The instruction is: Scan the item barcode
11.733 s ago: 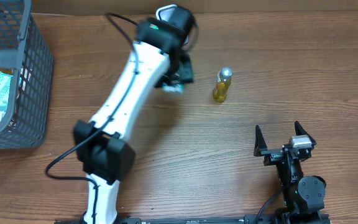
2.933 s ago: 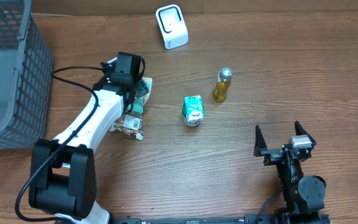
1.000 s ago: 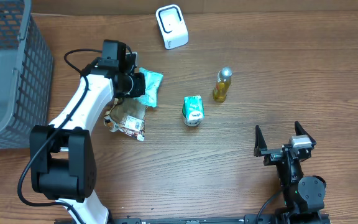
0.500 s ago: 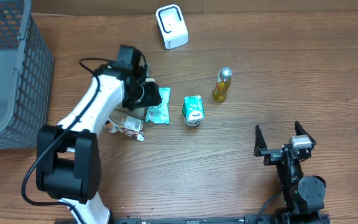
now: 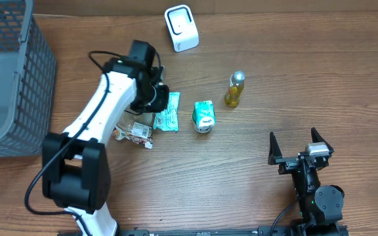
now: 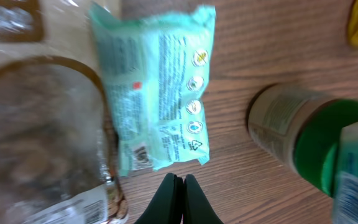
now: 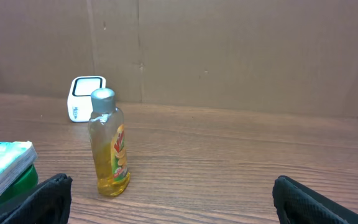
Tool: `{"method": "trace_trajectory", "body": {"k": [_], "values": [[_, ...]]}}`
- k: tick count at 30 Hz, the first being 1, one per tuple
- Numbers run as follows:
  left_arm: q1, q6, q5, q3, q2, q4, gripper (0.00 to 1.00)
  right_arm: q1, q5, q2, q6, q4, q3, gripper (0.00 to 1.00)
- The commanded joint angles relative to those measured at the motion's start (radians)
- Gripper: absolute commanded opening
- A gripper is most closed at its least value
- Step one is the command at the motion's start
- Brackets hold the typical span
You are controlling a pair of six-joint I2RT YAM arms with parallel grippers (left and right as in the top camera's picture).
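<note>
Scanning looks undone: left claw [image 6: 174, 183] hangs clenched on nothing, teal packet [image 6: 157, 93] lies loose just ahead, scanner [image 5: 181, 27] well beyond it.

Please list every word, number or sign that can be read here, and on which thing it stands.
No text can be quoted as it reads.
Mint-green packet: small print and four round symbols, too blurred.
Yellow bottle: red lettering on the label, too small.
Green container: label print blurred.

Mint-green packet [image 5: 168, 111] lying flat, printed side up; white scanner [image 5: 181, 27] well apart.
</note>
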Motion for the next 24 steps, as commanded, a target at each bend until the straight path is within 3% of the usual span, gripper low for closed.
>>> {"method": "trace_trajectory", "body": {"k": [1,13,24], "values": [[-0.036,-0.005,-0.059,-0.018,0.057,0.007,0.04,-0.001,0.002,-0.006,-0.002,0.003,-0.01,1.0],[-0.06,-0.033,-0.064,-0.018,0.246,0.146,0.05,-0.001,0.002,-0.006,-0.001,0.003,-0.01,1.0],[-0.039,-0.097,-0.064,0.115,0.134,0.04,0.04,-0.001,0.002,-0.006,-0.001,0.003,-0.01,1.0]]}}
